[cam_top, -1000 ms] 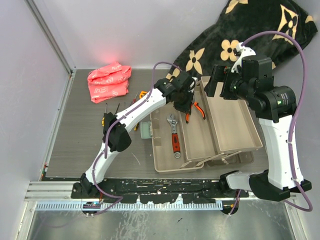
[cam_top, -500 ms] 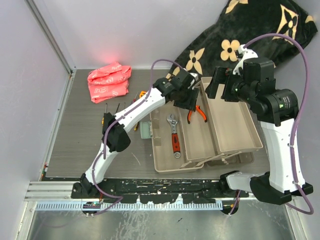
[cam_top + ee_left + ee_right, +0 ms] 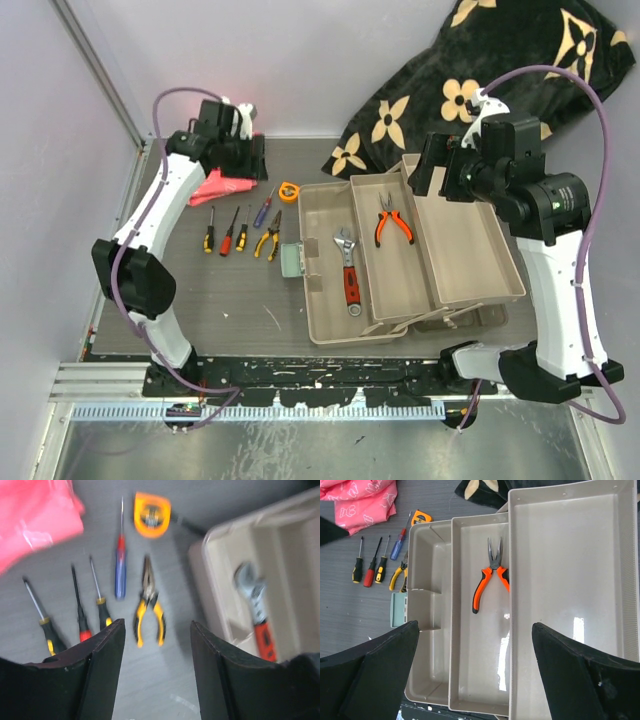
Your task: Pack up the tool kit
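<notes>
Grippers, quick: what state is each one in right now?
Left gripper: open, holding nothing.
Right gripper: open wide, holding nothing.

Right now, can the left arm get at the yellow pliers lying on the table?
Probably yes. The left gripper is open, and its wrist view shows the yellow pliers between its fingers, flat, with nothing on top. The blue screwdriver and the toolbox wall lie apart from them on either side.

Open beige toolbox (image 3: pixel 462 250), orange pliers (image 3: pixel 392 222) and red wrench (image 3: pixel 349 268) inside, screwdrivers (image 3: pixel 231 232), yellow pliers (image 3: pixel 268 238) alongside
</notes>
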`<control>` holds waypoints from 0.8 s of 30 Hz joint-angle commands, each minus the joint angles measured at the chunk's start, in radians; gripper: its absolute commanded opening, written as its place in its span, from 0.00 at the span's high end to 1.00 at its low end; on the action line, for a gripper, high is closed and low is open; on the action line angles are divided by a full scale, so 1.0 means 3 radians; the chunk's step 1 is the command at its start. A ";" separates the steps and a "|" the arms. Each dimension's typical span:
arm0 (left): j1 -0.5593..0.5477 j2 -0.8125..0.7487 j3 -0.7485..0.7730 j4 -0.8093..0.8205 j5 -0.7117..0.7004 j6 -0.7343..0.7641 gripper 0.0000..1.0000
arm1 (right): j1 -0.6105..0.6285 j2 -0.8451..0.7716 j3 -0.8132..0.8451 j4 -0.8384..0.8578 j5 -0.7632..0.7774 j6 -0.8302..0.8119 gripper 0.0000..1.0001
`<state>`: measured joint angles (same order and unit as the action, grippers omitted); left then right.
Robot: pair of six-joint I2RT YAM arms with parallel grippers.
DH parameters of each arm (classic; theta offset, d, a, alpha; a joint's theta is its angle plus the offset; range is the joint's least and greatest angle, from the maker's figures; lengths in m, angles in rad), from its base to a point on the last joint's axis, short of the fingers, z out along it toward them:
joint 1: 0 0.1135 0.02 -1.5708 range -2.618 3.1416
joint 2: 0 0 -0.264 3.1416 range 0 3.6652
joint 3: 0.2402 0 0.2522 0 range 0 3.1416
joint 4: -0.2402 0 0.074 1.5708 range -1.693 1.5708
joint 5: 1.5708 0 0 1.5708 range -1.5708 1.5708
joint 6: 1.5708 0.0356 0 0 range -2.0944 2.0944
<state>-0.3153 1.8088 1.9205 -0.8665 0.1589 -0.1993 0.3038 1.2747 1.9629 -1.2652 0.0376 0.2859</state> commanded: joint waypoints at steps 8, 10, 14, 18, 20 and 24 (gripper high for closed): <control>-0.0110 0.0085 -0.1142 -0.0038 0.0161 0.0659 0.45 | -0.0001 0.0104 0.0018 0.0211 -0.0150 0.0017 0.00; -0.0110 0.0197 -0.1118 -0.0001 0.0056 0.0675 0.46 | -0.0005 0.0092 0.0005 0.0213 -0.0155 0.0039 0.00; -0.0114 0.0400 -0.1047 0.0040 -0.0132 0.0738 0.46 | -0.0002 0.0036 -0.0018 0.0206 -0.0152 0.0088 0.00; -0.0130 0.0514 -0.1094 0.0122 -0.0248 0.0802 0.47 | -0.0003 -0.0020 -0.0013 0.0171 -0.0107 0.0107 0.00; -0.0138 0.0551 -0.1141 0.0221 -0.0288 0.0813 0.48 | -0.0008 -0.0032 0.0001 0.0145 -0.0088 0.0115 0.00; -0.0144 0.0620 -0.1242 0.0415 -0.0386 0.0865 0.48 | -0.0006 -0.0051 0.0028 0.0104 -0.0069 0.0126 0.00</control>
<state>-0.3534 1.9865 1.5627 -0.8352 0.0887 0.0238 0.3038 1.2900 1.9518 -1.2514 0.0032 0.3099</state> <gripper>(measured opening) 0.526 0.999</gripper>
